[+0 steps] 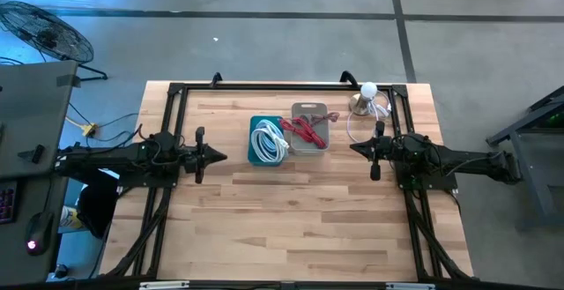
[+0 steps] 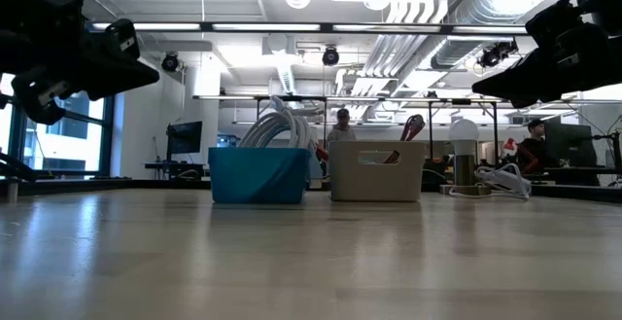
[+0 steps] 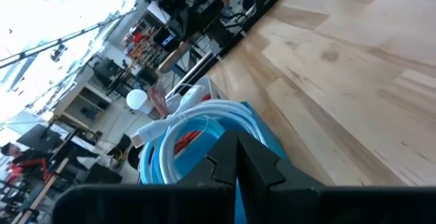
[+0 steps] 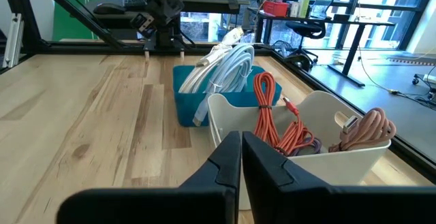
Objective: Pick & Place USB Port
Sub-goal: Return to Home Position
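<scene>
Bare wood of the worktop (image 1: 291,228) runs from its near edge right back to the bins, open across the whole width between the two arms' bases.

Halfway back, the arms reach inward from either side and face each other, both held up off the wood. The left tool (image 1: 216,156) has its fingers pressed together and grips nothing. A wide strip of open wood lies between it and the blue bin (image 1: 252,145). The right tool (image 1: 355,148) is likewise closed to a thin slit and empty. It hangs nearer to the white bin (image 4: 320,166), though apart from it.

The two bins stand side by side at mid-width, with a narrow gap between them in the low view. The white HDMI cable (image 1: 269,140) lies coiled in the blue bin, its loops rising above the rim. The red cable (image 4: 272,118) and the pink cable (image 4: 364,132) both sit in the white bin and poke up over its edge.

Behind the right tool, near the far right corner, a lamp (image 1: 366,96) with a round bulb stands with a loose white cord (image 1: 381,114) beside it. A black frame (image 1: 264,87) runs along the far edge.
</scene>
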